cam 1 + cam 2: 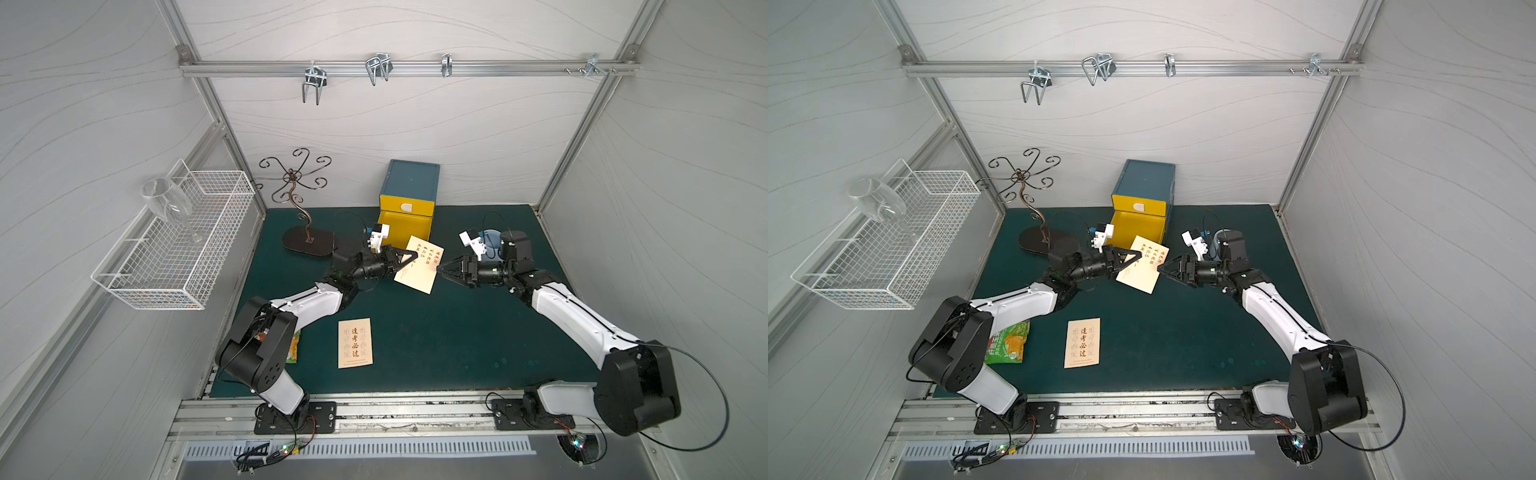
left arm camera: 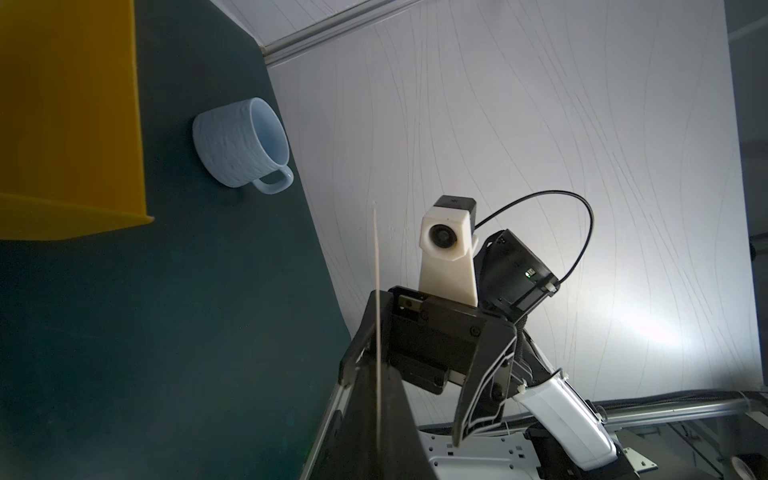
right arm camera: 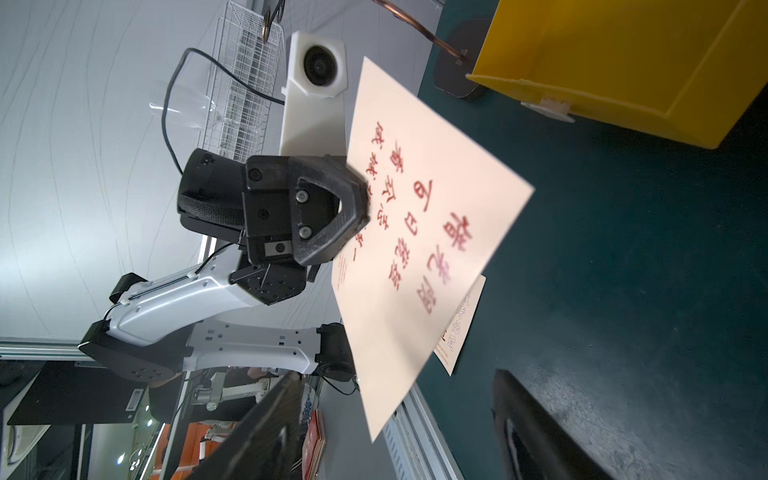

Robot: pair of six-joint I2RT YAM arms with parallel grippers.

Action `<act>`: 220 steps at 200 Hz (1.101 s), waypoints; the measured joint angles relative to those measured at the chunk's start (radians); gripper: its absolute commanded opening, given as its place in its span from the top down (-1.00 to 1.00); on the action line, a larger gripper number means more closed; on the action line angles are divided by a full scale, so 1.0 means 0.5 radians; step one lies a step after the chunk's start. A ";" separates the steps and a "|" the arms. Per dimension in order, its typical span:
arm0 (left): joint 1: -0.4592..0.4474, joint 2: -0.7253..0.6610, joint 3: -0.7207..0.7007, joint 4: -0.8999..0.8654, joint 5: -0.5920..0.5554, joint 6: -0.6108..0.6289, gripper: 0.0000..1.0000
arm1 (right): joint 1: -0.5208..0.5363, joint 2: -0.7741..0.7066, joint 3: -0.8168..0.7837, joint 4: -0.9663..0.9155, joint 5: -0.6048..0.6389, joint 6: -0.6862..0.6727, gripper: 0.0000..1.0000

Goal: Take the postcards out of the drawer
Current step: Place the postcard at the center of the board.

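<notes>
In both top views the left tool (image 1: pixel 412 258) is pressed together on the left long edge of a cream rectangular postcard with orange-brown characters (image 1: pixel 422 272). It holds the card above the dark green desk (image 1: pixel 478 340) at frame centre, just below the open yellow plastic drawer (image 1: pixel 405 228) of the teal box (image 1: pixel 413 176). The card's long axis runs nearly top to bottom of the frame. The right tool (image 1: pixel 441 268), jaws spread, points at the card's free right edge from just beside it; whether it touches I cannot tell. A second cream postcard with bold characters (image 1: pixel 1082 343) lies flat at lower centre, well apart. The visible part of the drawer's inside shows no card.

In the left wrist view the held card is edge-on, a thin pale line (image 2: pixel 377 291), with the right tool (image 2: pixel 419 374) gaping behind it. A pale blue ribbed mug (image 2: pixel 241 141) stands at upper left beside the drawer.

In the right wrist view the left tool (image 3: pixel 359 199) pinches the card (image 3: pixel 432 249) mid-frame. The right tool is nearer its free edge, so a handover looks likely.
</notes>
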 measured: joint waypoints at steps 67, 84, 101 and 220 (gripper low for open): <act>-0.070 0.047 -0.040 0.469 -0.067 -0.252 1.00 | 0.104 -0.004 -0.144 0.375 0.106 0.216 -0.06; -0.092 0.047 -0.055 0.496 -0.080 -0.270 1.00 | 0.105 -0.021 -0.199 0.469 0.127 0.280 0.01; -0.117 0.046 -0.082 0.506 -0.108 -0.269 1.00 | 0.105 -0.050 -0.241 0.563 0.143 0.333 0.06; -0.188 -0.053 -0.240 0.468 -0.156 -0.231 0.92 | 0.114 -0.069 -0.350 1.081 0.168 0.644 1.00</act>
